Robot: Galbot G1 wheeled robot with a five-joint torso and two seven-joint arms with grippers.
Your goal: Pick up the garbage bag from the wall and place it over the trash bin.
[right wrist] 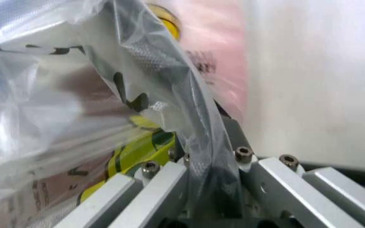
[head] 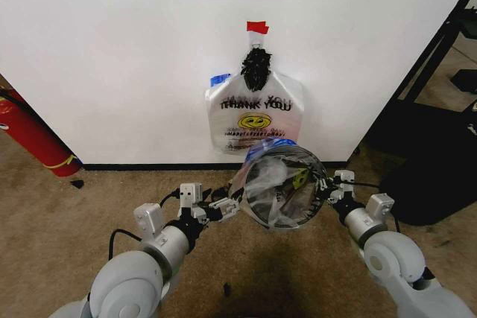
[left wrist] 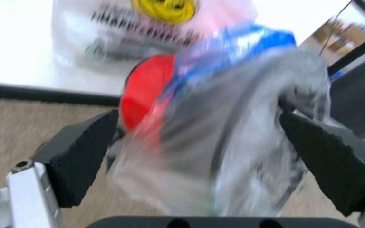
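Observation:
The trash bin (head: 292, 212), a round black mesh basket, is held up off the carpet by my right gripper. The see-through garbage bag (head: 274, 184) with a blue patch is draped across its mouth. My left gripper (head: 226, 208) is at the bin's left rim. In the left wrist view the left gripper (left wrist: 198, 126) is open, its black pads (left wrist: 84, 159) either side of the crinkled garbage bag (left wrist: 246, 118), with the bin's red part (left wrist: 146, 90) behind the film. My right gripper (head: 326, 186) is at the right rim. In the right wrist view the right gripper (right wrist: 211, 159) is shut on the garbage bag (right wrist: 55, 95).
A white "THANK YOU" smiley bag (head: 255, 117) hangs on the wall under a red tape piece (head: 257, 27). A red fire extinguisher (head: 33, 135) leans at the left. A black rack (head: 440, 65) and a dark object (head: 432, 184) stand at the right. Brown carpet lies in front.

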